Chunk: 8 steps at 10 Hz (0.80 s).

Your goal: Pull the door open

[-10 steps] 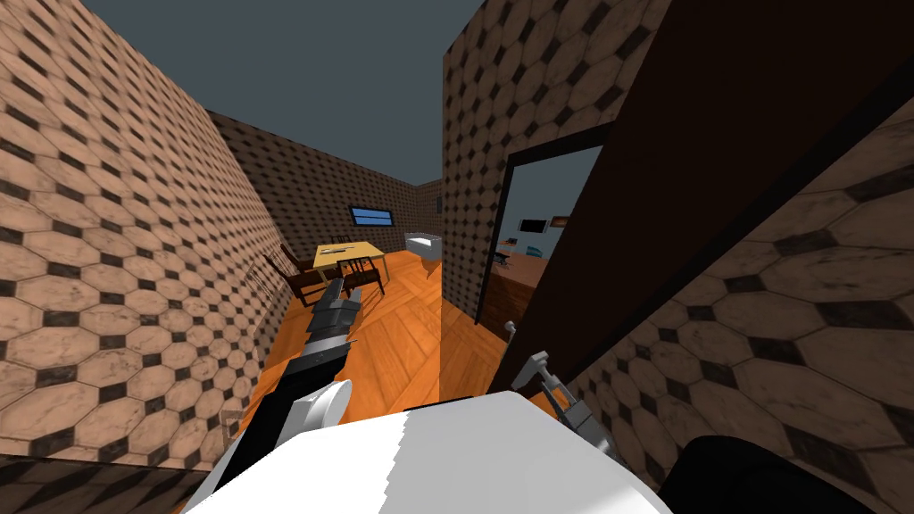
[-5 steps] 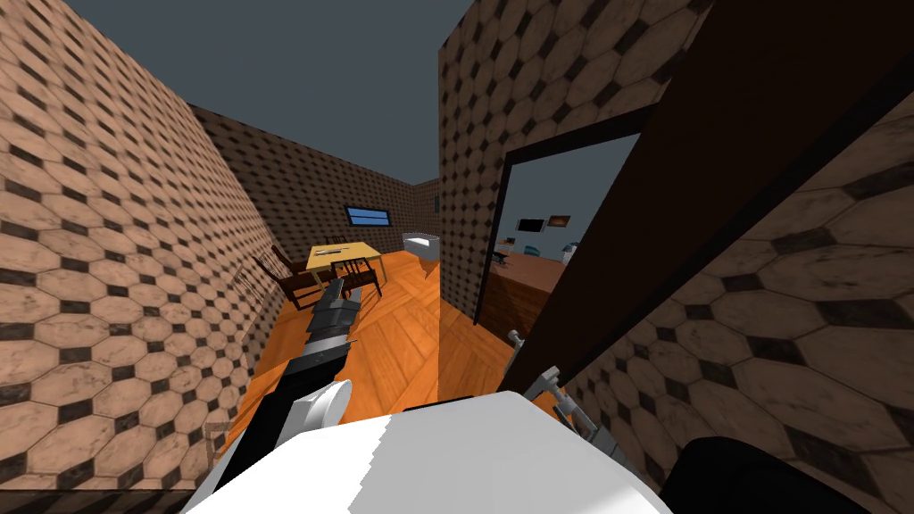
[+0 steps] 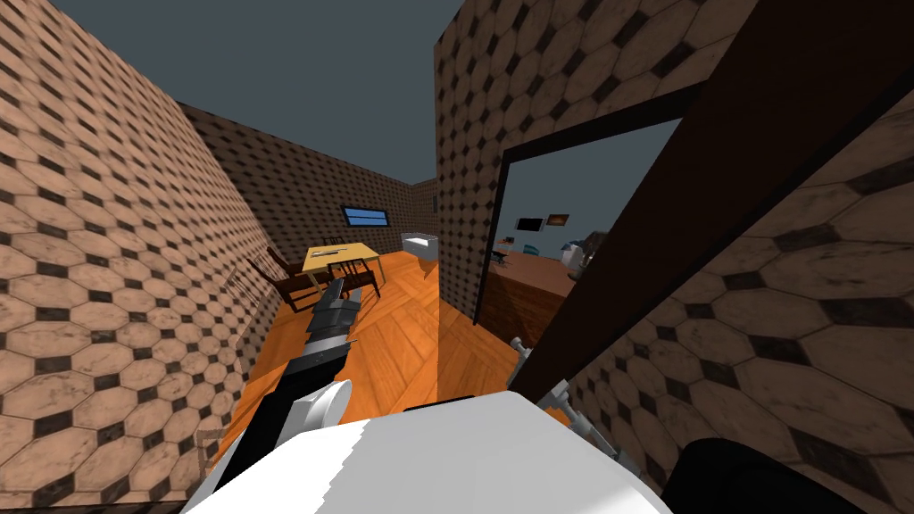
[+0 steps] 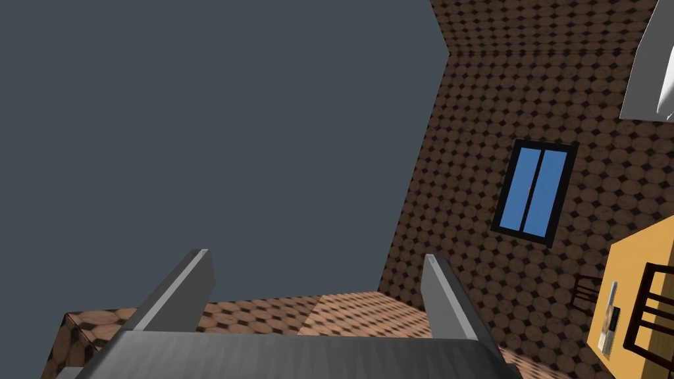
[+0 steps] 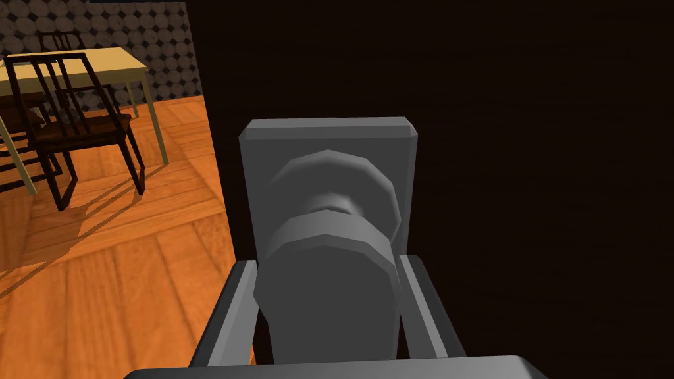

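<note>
Head view: the dark door [image 3: 714,178] is being held ajar, its edge beside the jaws of the right gripper [image 3: 558,393]. Left wrist view: the 2 fingers of the left gripper [image 4: 316,260] are being held wide apart. Right wrist view: the grey knob [image 5: 329,289] is being clenched between the jaws, its plate [image 5: 263,151] just beyond them.

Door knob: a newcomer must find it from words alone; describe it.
Find the dark brown door beside the orange wood floor. Near its edge sits a flat grey plate; the door knob is the round grey stub jutting from it, gripped by the right claw.
</note>
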{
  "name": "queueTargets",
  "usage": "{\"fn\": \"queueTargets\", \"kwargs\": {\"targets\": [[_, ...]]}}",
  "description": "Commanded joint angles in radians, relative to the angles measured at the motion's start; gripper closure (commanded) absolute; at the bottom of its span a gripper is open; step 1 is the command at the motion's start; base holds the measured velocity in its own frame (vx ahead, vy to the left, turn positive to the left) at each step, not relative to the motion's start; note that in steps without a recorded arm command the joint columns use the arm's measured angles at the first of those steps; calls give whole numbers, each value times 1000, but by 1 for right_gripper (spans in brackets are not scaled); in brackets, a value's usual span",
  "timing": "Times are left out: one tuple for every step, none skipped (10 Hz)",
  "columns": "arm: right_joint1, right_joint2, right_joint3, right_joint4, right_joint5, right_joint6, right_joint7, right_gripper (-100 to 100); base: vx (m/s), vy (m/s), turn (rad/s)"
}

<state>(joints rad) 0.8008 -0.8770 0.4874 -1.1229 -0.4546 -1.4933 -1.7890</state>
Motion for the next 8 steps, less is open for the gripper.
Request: {"fn": "queueTargets", "kwargs": {"targets": [[0, -5, -1, 16, 2, -31, -9, 100, 13, -16, -16], [9, -10, 5, 26, 7, -48, -15, 100, 11, -16, -12], [15, -14, 9, 34, 11, -60, -20, 100, 13, -14, -25], [9, -6, 14, 35, 13, -40, -16, 100, 6, -2, -2], [-18, 2, 13, 48, 20, -38, -33, 100, 31, 116, 138], [-30, 5, 13, 53, 22, -37, -39, 100, 38, 163, 157], [-41, 8, 12, 57, 25, -36, -45, 100, 54, 136, 89], [-54, 11, 11, 63, 28, -36, -52, 100, 84, 154, 79]]}}
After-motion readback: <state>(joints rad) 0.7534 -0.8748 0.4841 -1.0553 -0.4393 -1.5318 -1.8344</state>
